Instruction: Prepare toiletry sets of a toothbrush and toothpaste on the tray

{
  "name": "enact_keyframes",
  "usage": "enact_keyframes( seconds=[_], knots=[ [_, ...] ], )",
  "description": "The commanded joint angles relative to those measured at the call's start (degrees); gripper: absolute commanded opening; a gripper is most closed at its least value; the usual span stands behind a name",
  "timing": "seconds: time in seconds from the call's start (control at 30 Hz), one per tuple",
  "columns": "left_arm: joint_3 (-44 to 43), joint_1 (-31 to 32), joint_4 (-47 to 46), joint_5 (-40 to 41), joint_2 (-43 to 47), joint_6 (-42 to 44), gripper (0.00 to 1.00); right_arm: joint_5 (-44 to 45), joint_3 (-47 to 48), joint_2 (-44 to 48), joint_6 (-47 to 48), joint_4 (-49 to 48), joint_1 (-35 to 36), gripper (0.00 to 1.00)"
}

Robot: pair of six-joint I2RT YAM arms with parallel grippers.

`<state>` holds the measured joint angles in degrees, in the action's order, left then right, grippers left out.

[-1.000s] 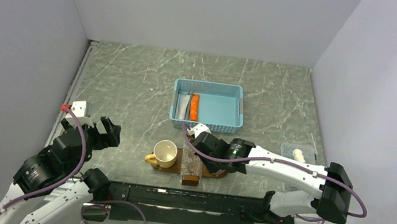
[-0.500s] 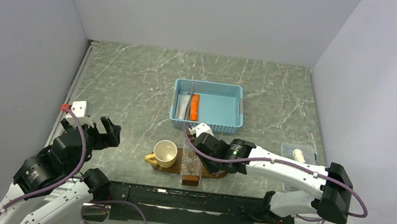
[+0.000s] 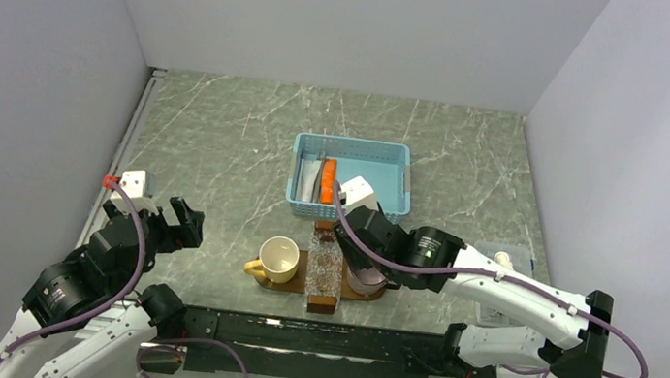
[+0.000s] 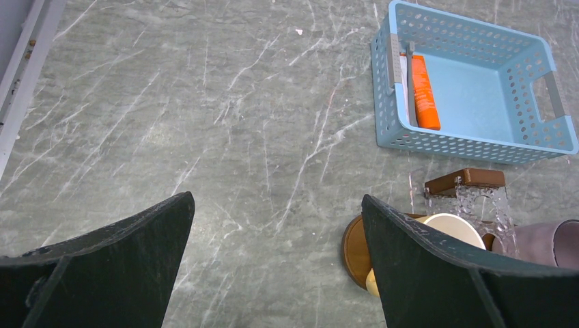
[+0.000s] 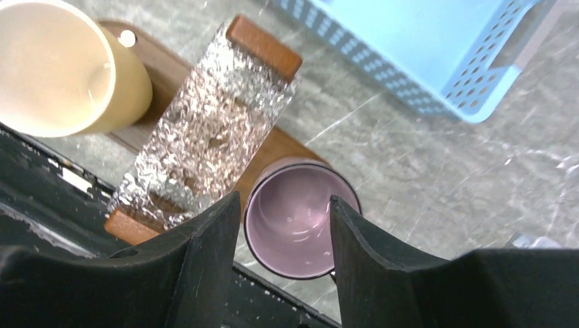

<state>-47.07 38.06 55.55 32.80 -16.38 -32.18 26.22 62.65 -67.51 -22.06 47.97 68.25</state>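
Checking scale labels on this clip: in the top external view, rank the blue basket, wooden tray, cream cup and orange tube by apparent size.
1. Blue mesh basket
2. Wooden tray: long but narrow, and mostly covered, so its rank is less certain
3. Cream cup
4. Orange tube: about as long as the cup is wide, but far slimmer

Cream mug (image 3: pixel 279 258), crinkled clear block with wooden ends (image 3: pixel 324 271) and mauve cup (image 3: pixel 365 276) in a row; light-blue mesh basket (image 3: pixel 347 214) behind; small clear box (image 3: pixel 504 260) at right, on marbled counter (image 3: pixel 220 145).
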Motion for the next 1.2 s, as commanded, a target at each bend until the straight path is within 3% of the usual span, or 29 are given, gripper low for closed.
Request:
enact_keyframes(
  seconds=[0.0,0.33,0.73,1.17],
  knots=[
    [-0.31,-0.28,-1.88,-0.36,-0.59,0.75,0.99,5.71,5.28,-1.27,3.3,-3.21,-0.04,0.54],
    [-0.2,-0.35,-2.45,-1.3,-0.62,1.55,0.99,5.22,12.68,-9.7,8.39,-9.9,-4.67,0.57],
    [-0.07,-0.28,-2.96,-2.6,-2.3,2.26,0.99,-5.41,21.54,-20.71,4.87,-13.62,-17.99,0.62],
    [0.31,-0.24,-5.58,-8.89,-4.77,5.6,0.99,-8.29,26.73,-32.71,0.67,-18.6,-22.16,0.63]
  ],
)
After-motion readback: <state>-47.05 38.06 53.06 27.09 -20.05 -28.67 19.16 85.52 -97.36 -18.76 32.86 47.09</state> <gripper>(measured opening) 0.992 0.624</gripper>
